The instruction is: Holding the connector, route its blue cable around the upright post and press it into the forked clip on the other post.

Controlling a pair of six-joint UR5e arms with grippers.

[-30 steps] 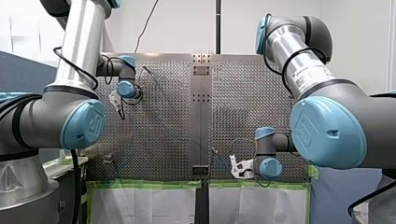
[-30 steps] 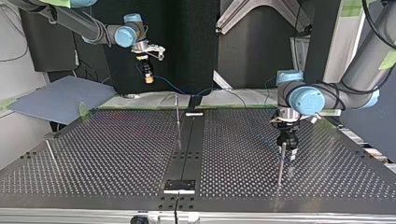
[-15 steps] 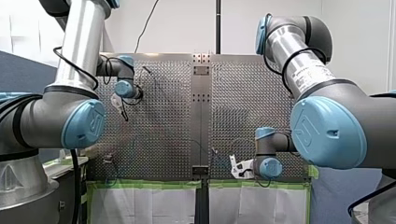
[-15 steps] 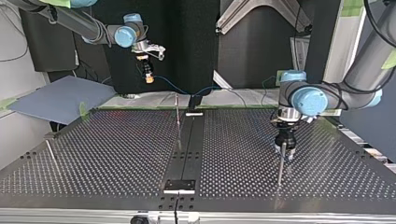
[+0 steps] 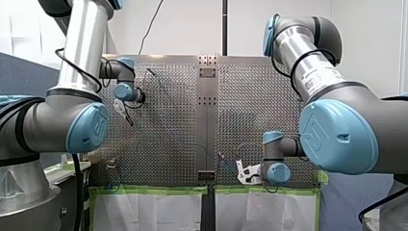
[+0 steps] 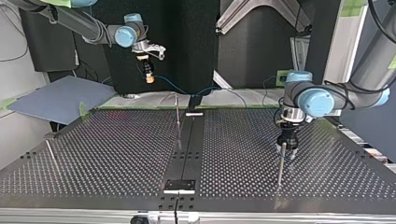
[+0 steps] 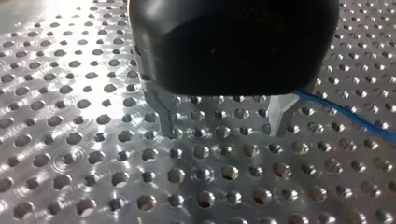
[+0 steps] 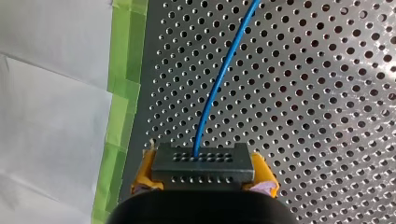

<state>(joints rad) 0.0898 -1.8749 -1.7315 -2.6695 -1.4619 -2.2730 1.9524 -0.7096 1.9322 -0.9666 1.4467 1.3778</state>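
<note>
In the right wrist view my right gripper (image 8: 204, 184) is shut on the dark connector (image 8: 203, 162), its yellow pads on both sides. The blue cable (image 8: 223, 74) leaves the connector and runs ahead over the perforated plate. In the top view my right gripper (image 6: 148, 75) hangs above the far edge, and the cable (image 6: 164, 83) sags toward the middle. My left gripper (image 7: 223, 122) is open, its metal fingers (image 7: 166, 114) just above the plate with nothing between them; a stretch of blue cable (image 7: 348, 115) lies beside it. In the top view it stands just behind a thin upright post (image 6: 280, 163).
A second thin post (image 6: 177, 116) stands by the table's dark centre strip (image 6: 187, 154). A leaning rod (image 6: 51, 153) is at the top view's left. Green tape (image 8: 122, 107) and white sheeting border the plate near my right gripper.
My left arm has shifted a little toward the top view's right and away from the camera, rising slightly by the post. My right arm and the connector have stayed where they were.
</note>
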